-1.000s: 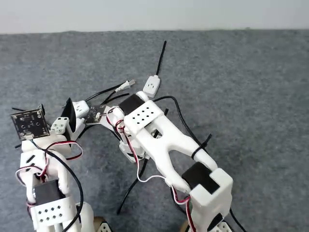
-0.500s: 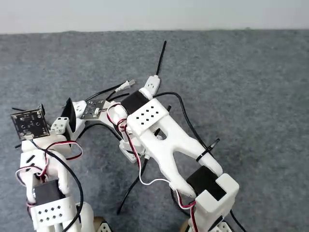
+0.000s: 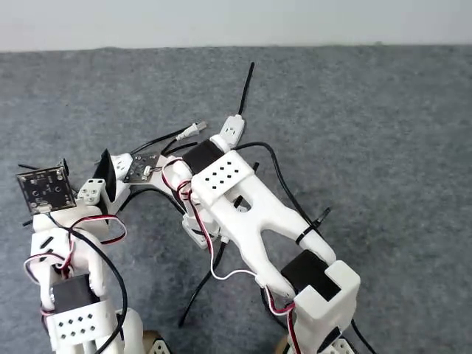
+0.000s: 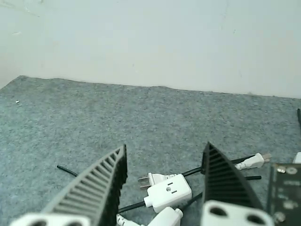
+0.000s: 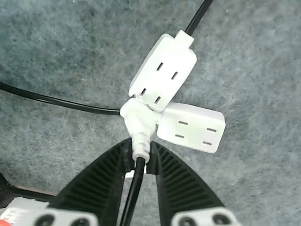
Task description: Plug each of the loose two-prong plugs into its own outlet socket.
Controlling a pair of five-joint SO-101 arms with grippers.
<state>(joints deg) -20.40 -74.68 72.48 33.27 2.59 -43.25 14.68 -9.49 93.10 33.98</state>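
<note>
currently, right gripper [image 5: 140,149]: fingers closed tight on the neck of a white plug [image 5: 138,118], where its black cord [image 5: 134,188] leaves the body and runs back between the fingers.
white plug: head butted against the near end of an outlet block [image 5: 164,70]; prongs hidden — whether it is seated cannot be told.
outlet block: white, lying flat on the grey carpet [image 5: 254,56]; four slots on its upper face, all open; a black lead [image 5: 197,16] leaves its far end.
second outlet block [image 5: 192,127]: white, four open slots, lying just beside the plug head and the first block.
left gripper [image 4: 165,147]: fingers wide apart, holding nothing, above the carpet.
loose plug [image 4: 151,179]: white, two bare prongs exposed, lying on the carpet in the gap framed by the left fingers — touching a white socket piece [image 4: 170,191] beside it.
socket piece: two slots showing on its face; a black cord runs out from under it.
far plug [image 4: 254,161]: white, on a black cord, unplugged, well apart from the loose plug.
circuit board [image 4: 285,188]: dark board at the edge of the left wrist view, near the far plug.
high view: right arm [image 3: 251,214] stretched out over the carpet to the outlet block; left arm [image 3: 66,251] folded back at the side.
</note>
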